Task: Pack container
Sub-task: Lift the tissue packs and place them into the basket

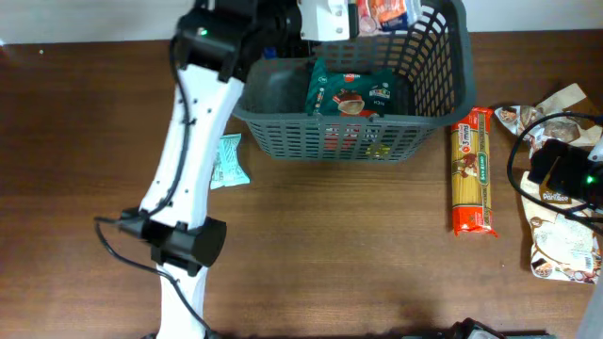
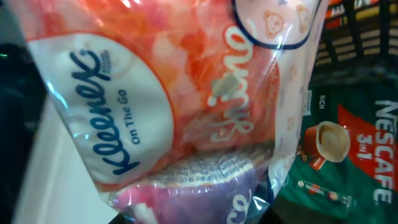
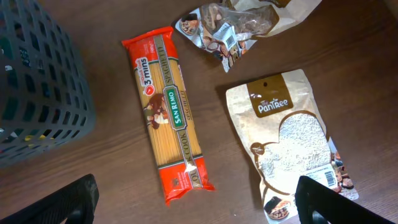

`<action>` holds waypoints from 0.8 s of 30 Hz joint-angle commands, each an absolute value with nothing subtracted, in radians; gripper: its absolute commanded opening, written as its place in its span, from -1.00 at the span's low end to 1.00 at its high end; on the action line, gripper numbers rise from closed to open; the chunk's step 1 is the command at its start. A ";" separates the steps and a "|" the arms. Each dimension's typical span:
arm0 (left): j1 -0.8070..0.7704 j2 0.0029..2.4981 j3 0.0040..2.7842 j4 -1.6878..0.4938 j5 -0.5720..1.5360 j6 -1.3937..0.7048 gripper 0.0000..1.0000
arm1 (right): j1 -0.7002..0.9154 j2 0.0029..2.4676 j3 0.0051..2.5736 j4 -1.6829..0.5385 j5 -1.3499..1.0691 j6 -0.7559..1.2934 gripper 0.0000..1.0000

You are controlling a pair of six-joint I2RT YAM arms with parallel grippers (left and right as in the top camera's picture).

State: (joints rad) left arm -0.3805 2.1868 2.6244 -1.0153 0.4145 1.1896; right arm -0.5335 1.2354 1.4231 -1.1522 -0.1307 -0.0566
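The dark grey lattice basket (image 1: 443,104) stands at the back centre, and its wall shows in the right wrist view (image 3: 37,93). A green Nescafe 3in1 packet (image 1: 353,89) lies inside it, also seen in the left wrist view (image 2: 348,155). My left gripper (image 1: 350,17) is over the basket's far side, shut on an orange-and-white Kleenex tissue pack (image 1: 382,14). The pack fills the left wrist view (image 2: 168,106) and hides the fingers there. My right gripper (image 3: 199,205) is open and empty, hovering above the table at the far right (image 1: 565,174).
A red San Remo spaghetti packet (image 1: 473,169) (image 3: 168,112) lies right of the basket. A brown-and-white PanTree pouch (image 3: 292,143) and a nut packet (image 3: 227,25) lie under the right arm. A small teal packet (image 1: 228,160) lies left of the basket, beside the left arm.
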 commanded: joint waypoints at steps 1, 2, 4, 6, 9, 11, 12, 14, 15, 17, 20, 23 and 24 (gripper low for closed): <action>-0.380 2.189 2.555 -0.966 0.457 1.229 -0.97 | -0.538 1.237 1.438 -1.153 -0.119 -0.055 0.98; -0.380 2.191 2.531 -0.948 0.457 1.228 -0.96 | -0.538 1.237 1.438 -1.153 -0.119 -0.055 0.98; -0.380 2.194 2.486 -0.909 0.457 1.228 -0.96 | -0.538 1.237 1.438 -1.153 -0.119 -0.055 0.98; -0.380 2.196 2.440 -0.871 0.456 1.228 -0.96 | -0.538 1.237 1.438 -1.153 -0.119 -0.055 0.98; -0.380 2.198 2.393 -0.844 0.456 1.228 -0.96 | -0.538 1.237 1.438 -1.153 -0.119 -0.055 0.98; -0.379 2.201 2.365 -0.822 0.452 1.227 -0.96 | -0.538 1.237 1.438 -1.153 -0.119 -0.055 0.98; -0.379 2.206 2.354 -0.814 0.452 1.227 -0.96 | -0.538 1.237 1.438 -1.153 -0.119 -0.055 0.98; -0.380 2.219 2.347 -0.808 0.453 1.226 -0.97 | -0.538 1.237 1.438 -1.153 -0.119 -0.055 0.98; -0.380 2.227 2.347 -0.803 0.453 1.216 -0.97 | -0.538 1.237 1.438 -1.153 -0.119 -0.055 0.98; -0.380 2.245 2.347 -0.793 0.452 1.196 -0.96 | -0.538 1.237 1.438 -1.153 -0.119 -0.055 0.98; -0.380 2.276 2.347 -0.787 0.452 1.178 -0.96 | -0.538 1.237 1.438 -1.153 -0.119 -0.055 0.98; -0.380 2.299 2.347 -0.785 0.453 1.163 -0.96 | -0.538 1.237 1.438 -1.153 -0.119 -0.055 0.98; -0.380 2.306 2.347 -0.782 0.453 1.162 -0.96 | -0.538 1.237 1.438 -1.153 -0.119 -0.055 0.98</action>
State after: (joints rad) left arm -0.3805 2.2814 2.3447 -0.7956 0.4229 1.1904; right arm -0.5335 1.2354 1.4231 -1.1522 -0.1307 -0.0559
